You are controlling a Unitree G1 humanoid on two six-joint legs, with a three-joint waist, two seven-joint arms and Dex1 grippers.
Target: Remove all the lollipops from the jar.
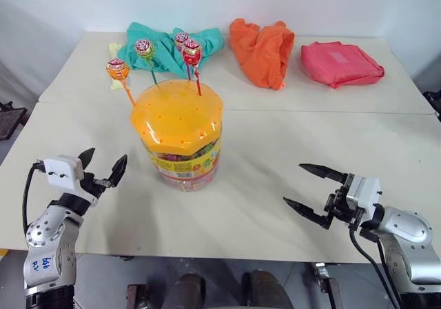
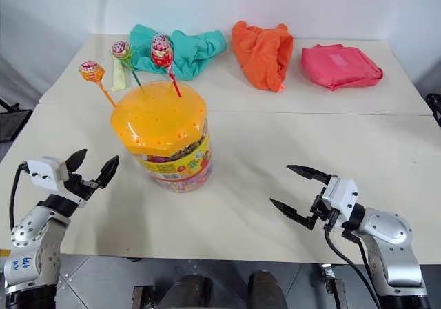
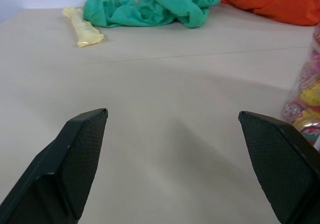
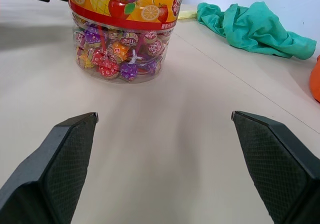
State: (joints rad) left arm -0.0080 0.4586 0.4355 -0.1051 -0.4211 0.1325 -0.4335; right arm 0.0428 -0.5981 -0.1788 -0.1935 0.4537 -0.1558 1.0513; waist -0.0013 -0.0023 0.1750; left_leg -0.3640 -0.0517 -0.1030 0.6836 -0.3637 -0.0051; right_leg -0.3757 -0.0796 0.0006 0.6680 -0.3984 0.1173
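The jar (image 1: 178, 138), a clear tub with a domed orange lid and sweets inside, stands on the white table (image 1: 289, 143) left of centre. Several lollipops stand with their sticks in the lid's holes: an orange one (image 1: 117, 69), one on a green stick (image 1: 144, 47) and red ones (image 1: 191, 52). My left gripper (image 1: 105, 163) hovers open, to the left of the jar and apart from it. On the jar's right, further off, my right gripper (image 1: 295, 183) is open and points toward it. The jar's lower half (image 4: 120, 49) faces the right gripper (image 4: 164, 115). Neither holds anything.
At the table's far side lie a teal cloth (image 1: 172, 47), an orange cloth (image 1: 263, 50) and a pink folded bag (image 1: 340, 63). A pale yellow stick-shaped packet (image 3: 84, 28) lies beside the teal cloth. A seam crosses the table behind the jar.
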